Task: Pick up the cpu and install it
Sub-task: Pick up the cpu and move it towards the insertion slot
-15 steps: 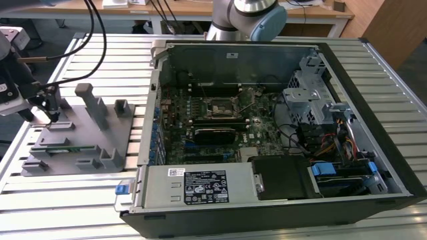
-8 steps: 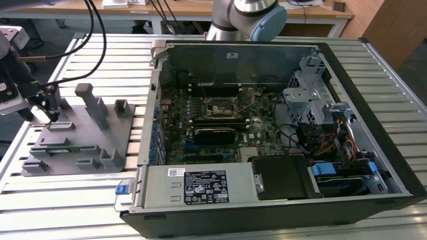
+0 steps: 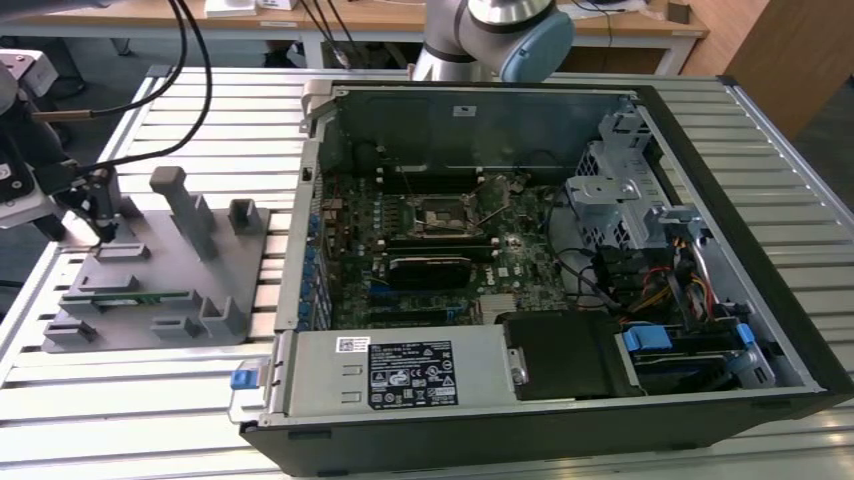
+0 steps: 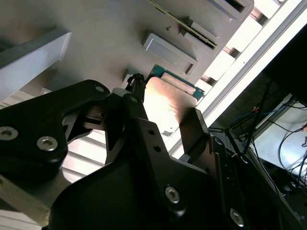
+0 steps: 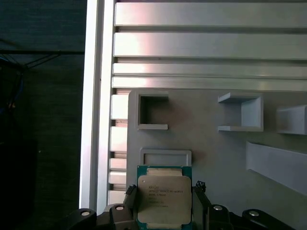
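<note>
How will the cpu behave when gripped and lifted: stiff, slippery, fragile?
The cpu looks like a thin flat plate with a metal top, so it is probably rigid and light. That smooth, glare-catching top may be slippery; its edges likely give a surer hold. Its thin green board rim suggests some fragility.

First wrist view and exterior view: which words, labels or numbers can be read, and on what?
No text can be quoted.
Small square silvery-grey cpu: printed lines on its metal top, too small to read.
Large black label on the grey metal box in the black computer case: too small.
Small white sticker beside it: blurred.
</note>
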### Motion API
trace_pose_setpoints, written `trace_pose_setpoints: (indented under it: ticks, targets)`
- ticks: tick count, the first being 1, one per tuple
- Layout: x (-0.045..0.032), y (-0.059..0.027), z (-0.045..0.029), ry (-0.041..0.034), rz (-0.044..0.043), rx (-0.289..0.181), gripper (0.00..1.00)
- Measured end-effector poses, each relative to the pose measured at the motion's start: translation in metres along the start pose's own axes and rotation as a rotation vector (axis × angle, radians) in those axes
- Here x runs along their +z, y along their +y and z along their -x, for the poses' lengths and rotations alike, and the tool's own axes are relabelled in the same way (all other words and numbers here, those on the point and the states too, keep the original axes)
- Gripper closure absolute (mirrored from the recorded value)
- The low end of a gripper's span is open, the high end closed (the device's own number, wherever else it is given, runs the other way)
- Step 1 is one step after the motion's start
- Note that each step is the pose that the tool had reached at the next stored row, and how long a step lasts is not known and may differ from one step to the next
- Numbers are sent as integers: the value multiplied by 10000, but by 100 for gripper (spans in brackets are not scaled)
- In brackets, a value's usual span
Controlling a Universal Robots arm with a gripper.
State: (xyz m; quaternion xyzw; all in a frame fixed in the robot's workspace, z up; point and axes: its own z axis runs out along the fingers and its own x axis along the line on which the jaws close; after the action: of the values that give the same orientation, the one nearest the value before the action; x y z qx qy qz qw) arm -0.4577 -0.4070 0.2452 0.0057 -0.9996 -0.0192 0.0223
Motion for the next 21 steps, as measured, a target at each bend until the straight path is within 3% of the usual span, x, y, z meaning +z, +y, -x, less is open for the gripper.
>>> trace_pose_setpoints:
  ticks: [5, 10, 21]
  targets:
    - [-69, 3, -3, -2, 1, 0, 46]
    - [-214, 8, -9, -2, -4, 0, 46]
    - [-700, 28, -31, -3, -30, 1, 46]
